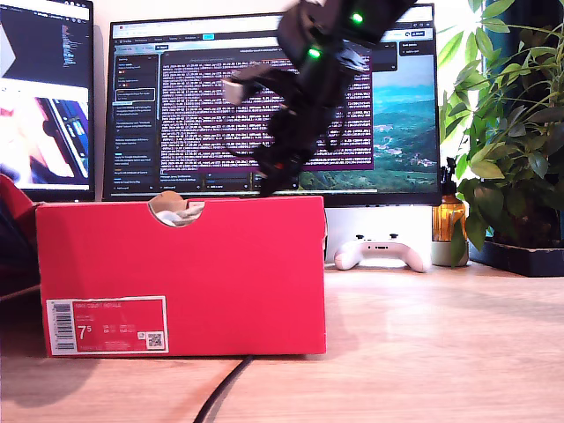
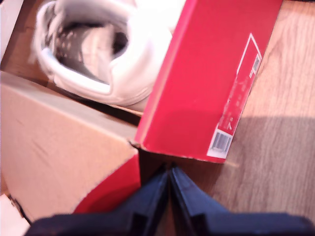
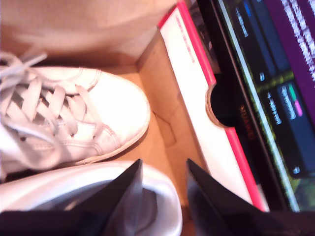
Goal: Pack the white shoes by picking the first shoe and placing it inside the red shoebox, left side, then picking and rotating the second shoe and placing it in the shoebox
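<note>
Red shoebox [image 1: 181, 275] fills the exterior foreground, an arm above at one o'clock. First wrist view — my first gripper [image 2: 170, 172], fingers together, outside the box corner. Second wrist view — my second gripper [image 3: 165, 169], fingers apart, seemingly straddling one of the white shoes [image 3: 74, 110] inside.

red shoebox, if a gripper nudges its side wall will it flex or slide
The red shoebox is thin cardboard, so its wall would probably flex. With white shoes inside and a broad base on smooth wood, it looks likelier to slide than tip.
</note>
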